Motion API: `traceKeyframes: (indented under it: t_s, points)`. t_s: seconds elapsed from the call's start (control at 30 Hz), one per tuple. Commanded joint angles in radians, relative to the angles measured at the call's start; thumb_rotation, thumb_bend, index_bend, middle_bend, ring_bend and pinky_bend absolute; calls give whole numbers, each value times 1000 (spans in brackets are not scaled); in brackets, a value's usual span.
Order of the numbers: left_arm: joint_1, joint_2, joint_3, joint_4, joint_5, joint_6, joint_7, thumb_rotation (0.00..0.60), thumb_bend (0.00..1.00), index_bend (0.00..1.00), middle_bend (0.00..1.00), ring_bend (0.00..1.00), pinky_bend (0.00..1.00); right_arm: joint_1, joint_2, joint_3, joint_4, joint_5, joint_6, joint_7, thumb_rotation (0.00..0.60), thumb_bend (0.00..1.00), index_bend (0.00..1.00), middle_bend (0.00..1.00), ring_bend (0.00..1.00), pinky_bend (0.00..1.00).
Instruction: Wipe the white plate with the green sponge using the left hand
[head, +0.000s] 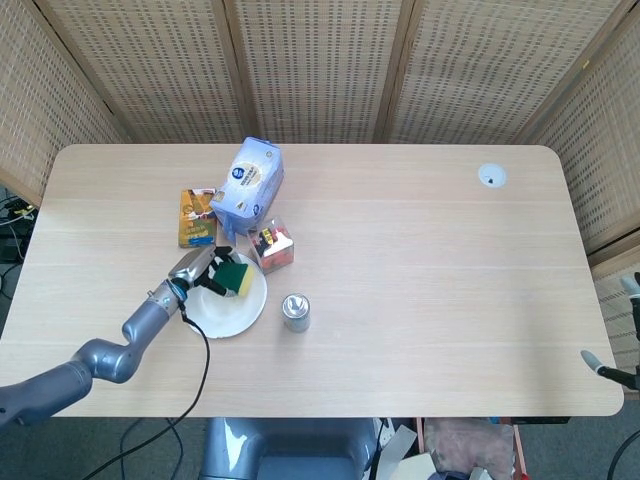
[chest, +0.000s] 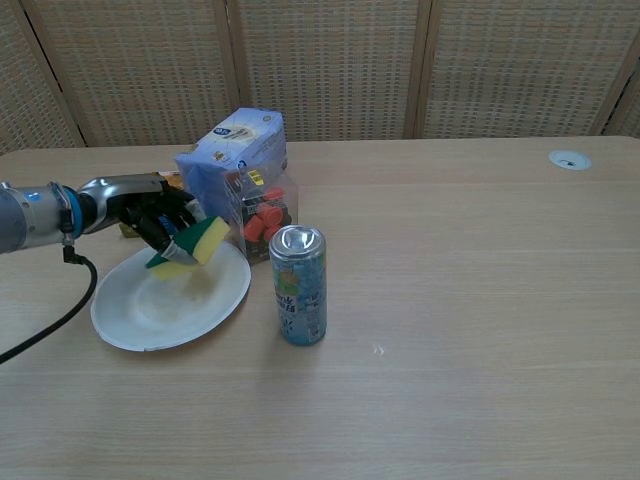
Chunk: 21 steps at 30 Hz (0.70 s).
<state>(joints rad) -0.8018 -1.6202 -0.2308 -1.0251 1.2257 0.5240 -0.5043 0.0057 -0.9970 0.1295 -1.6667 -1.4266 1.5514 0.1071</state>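
Left hand (chest: 150, 215), fingers clamped on green sponge (chest: 193, 243), over white plate (chest: 170, 300) at its 12 o'clock edge; soda can (chest: 299, 285) just beside, at 3 o'clock.

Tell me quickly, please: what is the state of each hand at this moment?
Left hand: holding the green and yellow rectangular sponge over the round white plate.
Right hand: only slender tips show at the head view's right edge; cannot be told.

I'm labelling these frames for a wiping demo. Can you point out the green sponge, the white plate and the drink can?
green sponge (chest: 205, 238), chest view, yellow side face
white plate (chest: 150, 318), chest view, bare inner surface
drink can (chest: 301, 297), chest view, printed side wall
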Motion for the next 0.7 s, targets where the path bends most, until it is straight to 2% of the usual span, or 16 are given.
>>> traceKeyframes:
  t_s: [0.03, 0.5, 0.7]
  points:
    - [3, 17, 0, -13, -3, 1, 3, 600, 161, 500, 392, 296, 376, 0, -1, 0, -1, -1, 1, -2, 600, 0, 0, 0, 0, 0]
    - [-18, -66, 41, 110, -39, -75, 58, 600, 161, 500, 392, 295, 376, 4, -3, -1, -3, 1, -7, -12, 600, 0, 0, 0, 0, 0]
    - [-10, -35, 20, 54, -30, -32, 54, 600, 161, 500, 392, 296, 376, 1, 1, -1, -2, -2, 0, -1, 600, 0, 0, 0, 0, 0]
